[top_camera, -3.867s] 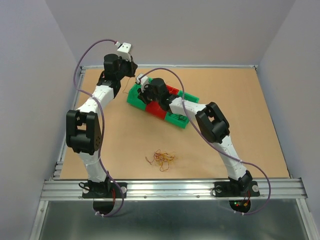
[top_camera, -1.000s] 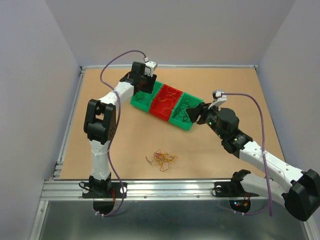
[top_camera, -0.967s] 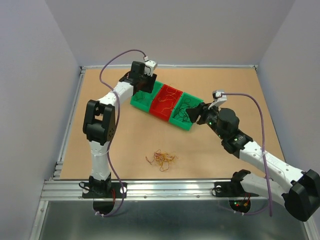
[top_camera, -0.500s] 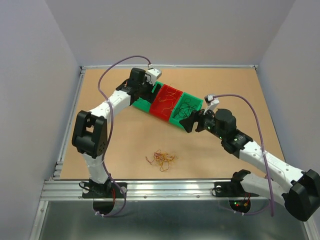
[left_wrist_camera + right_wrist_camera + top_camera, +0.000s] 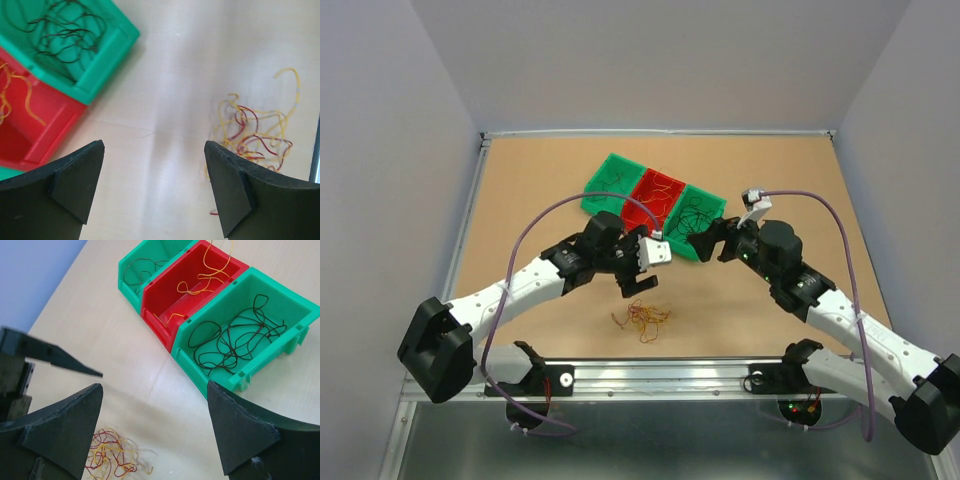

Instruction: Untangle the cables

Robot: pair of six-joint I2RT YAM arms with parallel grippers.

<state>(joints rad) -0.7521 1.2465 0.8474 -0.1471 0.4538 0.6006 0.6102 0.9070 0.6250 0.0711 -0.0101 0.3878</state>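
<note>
The cables still tangled are a small heap of thin red, yellow and orange strands (image 5: 642, 318) on the tan table near the front edge. My left gripper (image 5: 630, 283) hovers open just behind that heap; in the left wrist view the heap (image 5: 255, 135) lies beyond its right finger (image 5: 240, 192), and nothing is between the jaws. My right gripper (image 5: 705, 240) is open and empty at the near end of the bins, above bare table, with the heap (image 5: 112, 455) at lower left.
Three joined bins sit diagonally at mid-table: a green bin (image 5: 608, 180) with a few dark strands, a red bin (image 5: 212, 262) with orange and yellow strands, and a green bin (image 5: 280, 297) with black strands. The left gripper's finger (image 5: 50, 357) shows in the right wrist view.
The left arm swung from the far green bin down to just behind the heap. Both grippers opened wider. The right gripper rose and moved over by the near green bin.
</note>
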